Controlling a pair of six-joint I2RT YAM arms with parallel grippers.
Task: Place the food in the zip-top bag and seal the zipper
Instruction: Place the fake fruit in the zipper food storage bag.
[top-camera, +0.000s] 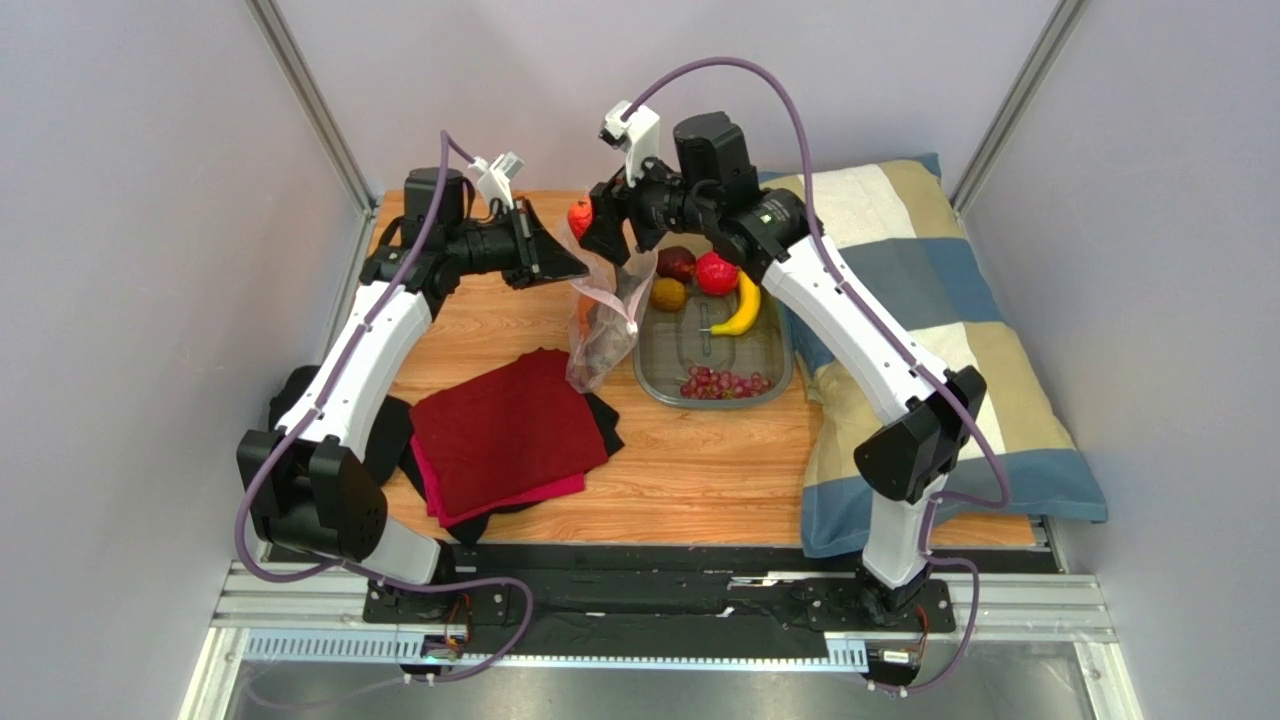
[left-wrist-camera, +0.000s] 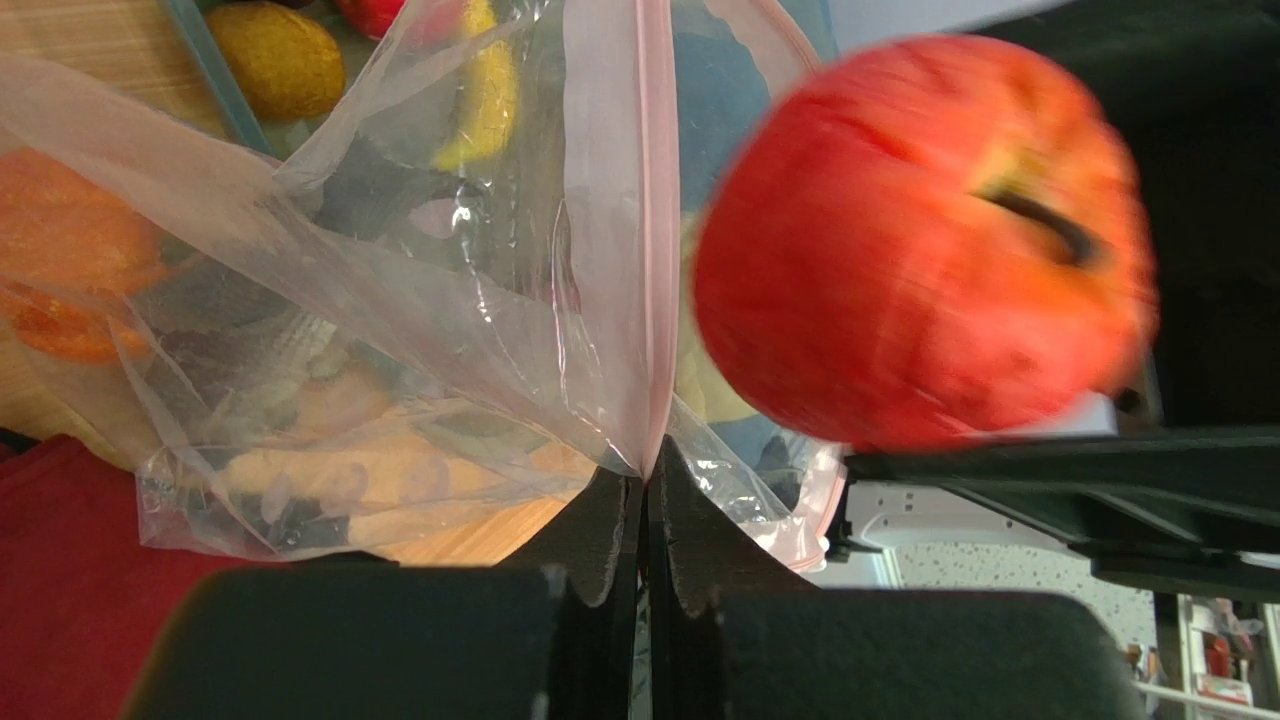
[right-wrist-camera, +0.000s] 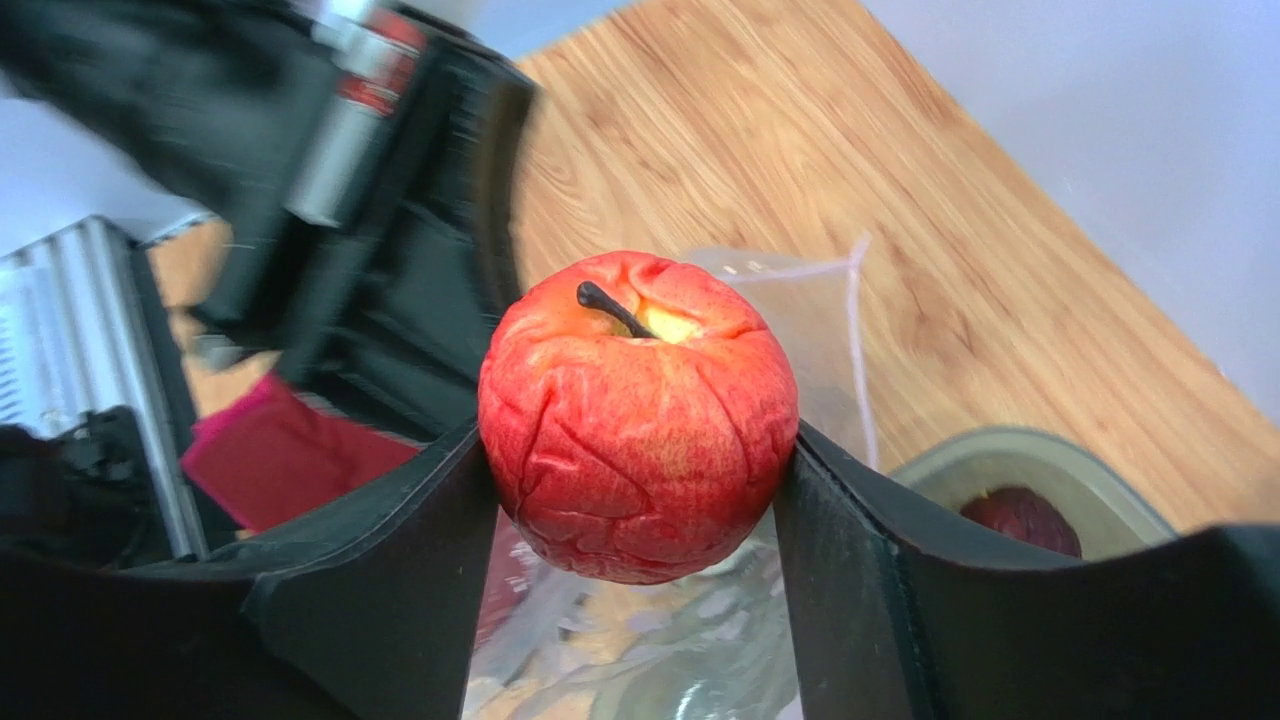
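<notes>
The zip-top bag (top-camera: 609, 323) hangs crinkled above the wooden table. My left gripper (left-wrist-camera: 649, 480) is shut on its mouth edge, right at the pink zipper (left-wrist-camera: 655, 225). My right gripper (right-wrist-camera: 639, 435) has a red apple (right-wrist-camera: 639, 413) between its fingers and holds it just above and beside the bag's mouth (right-wrist-camera: 819, 323). That apple (left-wrist-camera: 917, 240) fills the right of the left wrist view. Something orange (left-wrist-camera: 68, 248) shows through the plastic. More food lies in the clear tub (top-camera: 646, 375): a banana (top-camera: 739, 308), a red piece (top-camera: 715, 275), a dark plum (top-camera: 676, 263), and grapes (top-camera: 726, 384).
A red cloth (top-camera: 504, 428) lies on dark cloths on the table's near left. A patchwork pillow (top-camera: 932, 330) runs along the right side, beside the tub. Grey walls close in the table at the back and sides.
</notes>
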